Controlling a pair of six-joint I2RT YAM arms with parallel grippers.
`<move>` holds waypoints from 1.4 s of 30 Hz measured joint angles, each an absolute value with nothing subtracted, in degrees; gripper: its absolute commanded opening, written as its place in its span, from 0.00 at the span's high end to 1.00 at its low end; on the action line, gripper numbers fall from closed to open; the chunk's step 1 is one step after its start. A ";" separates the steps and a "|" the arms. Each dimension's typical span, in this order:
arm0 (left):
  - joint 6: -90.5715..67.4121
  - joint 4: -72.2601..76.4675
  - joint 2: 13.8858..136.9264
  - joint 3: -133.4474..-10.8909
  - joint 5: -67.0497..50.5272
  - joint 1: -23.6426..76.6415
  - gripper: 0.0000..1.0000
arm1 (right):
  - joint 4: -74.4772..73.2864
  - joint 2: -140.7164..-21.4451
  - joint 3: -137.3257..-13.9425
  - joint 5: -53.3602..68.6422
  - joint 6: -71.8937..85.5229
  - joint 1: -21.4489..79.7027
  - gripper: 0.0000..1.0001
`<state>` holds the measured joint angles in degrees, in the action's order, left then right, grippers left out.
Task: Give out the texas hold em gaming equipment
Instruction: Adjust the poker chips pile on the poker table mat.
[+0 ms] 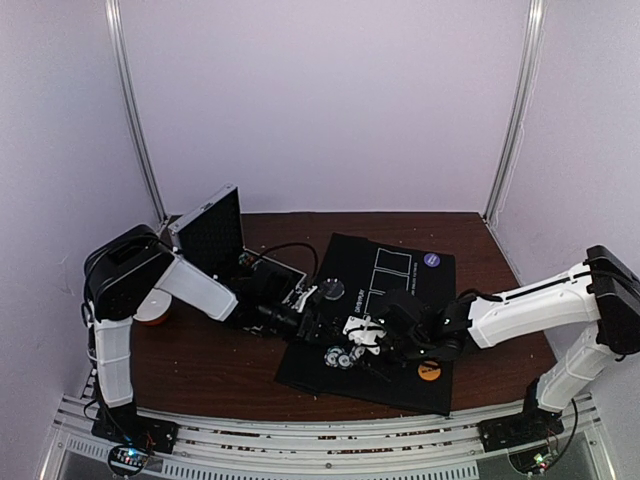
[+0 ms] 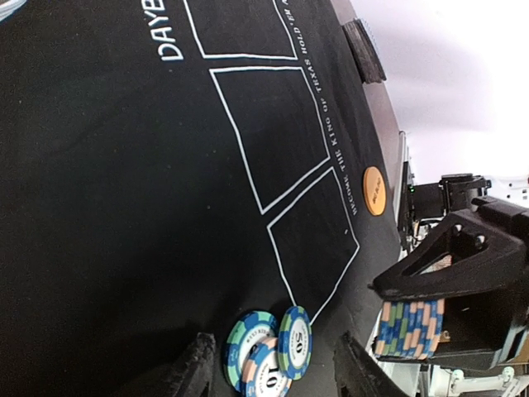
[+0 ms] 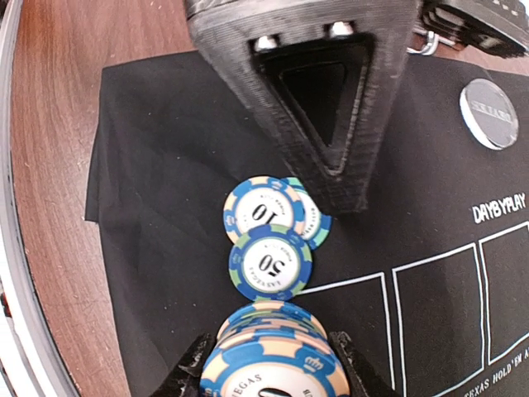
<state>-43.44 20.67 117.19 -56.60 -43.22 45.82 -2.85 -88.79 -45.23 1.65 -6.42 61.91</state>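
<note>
left wrist view: left gripper (image 2: 277,368) spread wide over three loose chips (image 2: 266,347) on the black mat (image 2: 124,207). right gripper (image 3: 273,365) clamps a chip stack (image 3: 269,324) by its rims; likely stiff, slick, prone to spill. orange button (image 2: 374,190) appears here, not in right wrist.

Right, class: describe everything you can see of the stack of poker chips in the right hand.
The stack of round blue, green and peach striped-edge poker chips looks plastic; its top face shows a crown and VEGAS. Black fingers of the right hand pinch its sides over the black felt mat, near three loose chips.
</note>
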 measured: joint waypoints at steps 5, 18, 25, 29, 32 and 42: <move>-39.88 14.66 115.92 -58.50 -40.05 46.04 0.45 | -3.64 -86.37 -44.31 1.85 -4.67 60.82 1.00; -30.55 -0.60 113.99 -65.56 -27.59 48.47 0.32 | -6.44 -81.84 -44.25 1.02 -1.32 52.73 1.00; -25.61 -7.51 112.73 -68.97 -20.18 51.27 0.28 | -7.60 -79.29 -43.81 0.64 0.71 49.76 1.00; -21.45 -12.64 111.74 -71.33 -14.59 54.04 0.15 | -8.47 -78.63 -43.55 0.34 1.85 48.69 1.00; -18.13 -15.07 111.13 -72.69 -12.32 56.71 0.03 | -8.99 -78.24 -43.24 0.23 2.20 48.05 1.00; -11.18 -20.95 113.27 -76.49 -6.28 62.52 0.05 | -9.69 -76.34 -41.34 0.23 2.98 46.17 1.00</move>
<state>-11.18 -20.95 113.27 -76.49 -6.28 62.52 -9.69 -76.34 -41.34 0.23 2.98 46.17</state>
